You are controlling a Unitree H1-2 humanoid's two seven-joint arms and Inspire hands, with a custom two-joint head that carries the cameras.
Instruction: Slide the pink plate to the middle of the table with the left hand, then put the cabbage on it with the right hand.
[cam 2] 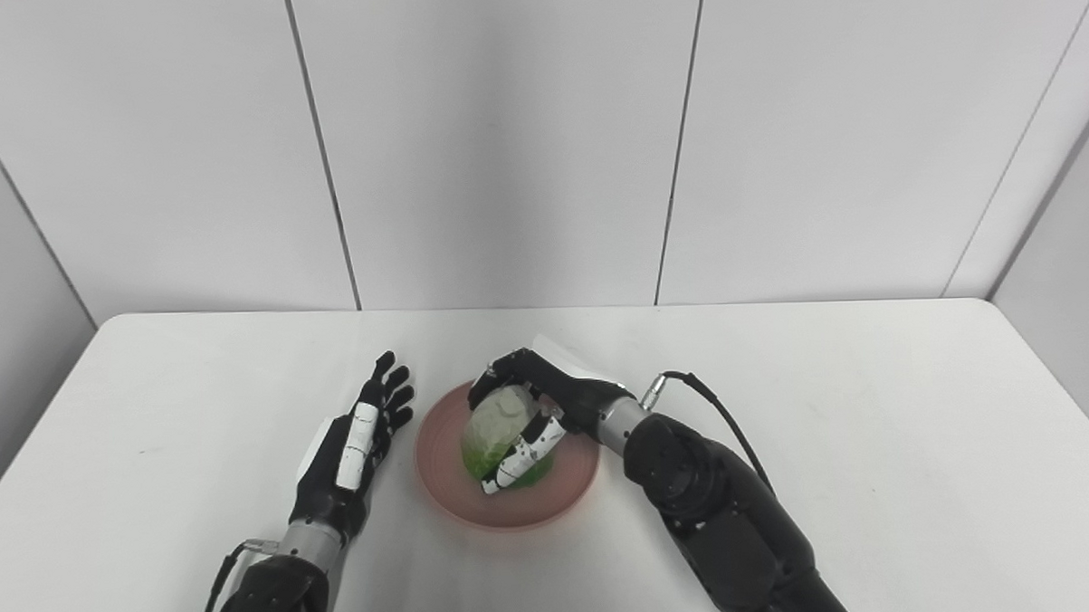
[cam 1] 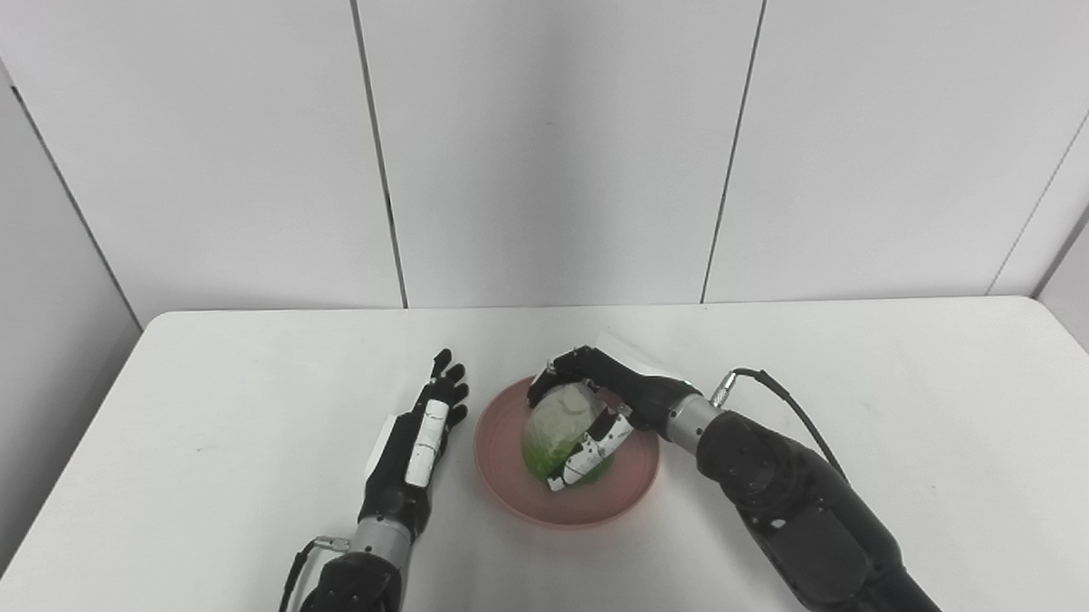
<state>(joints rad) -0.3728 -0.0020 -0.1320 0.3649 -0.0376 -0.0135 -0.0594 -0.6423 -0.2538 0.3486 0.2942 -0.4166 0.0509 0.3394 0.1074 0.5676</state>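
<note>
Right hand (cam 1: 602, 404) grips cabbage (cam 1: 558, 428) on pink plate (cam 1: 515, 488).

You cannot see where the cabbage (cam 1: 562, 423) meets the plate (cam 1: 515, 497); the right hand (cam 1: 602, 399) wraps it from 1 o'clock, covering its far side. Both arms are cut off at the bottom edge. The bench (cam 1: 195, 427) runs out of view at 3, 6 and 9 o'clock.

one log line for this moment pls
right hand: shut on cabbage | cabbage: over pink plate | left hand: open beside plate
</note>
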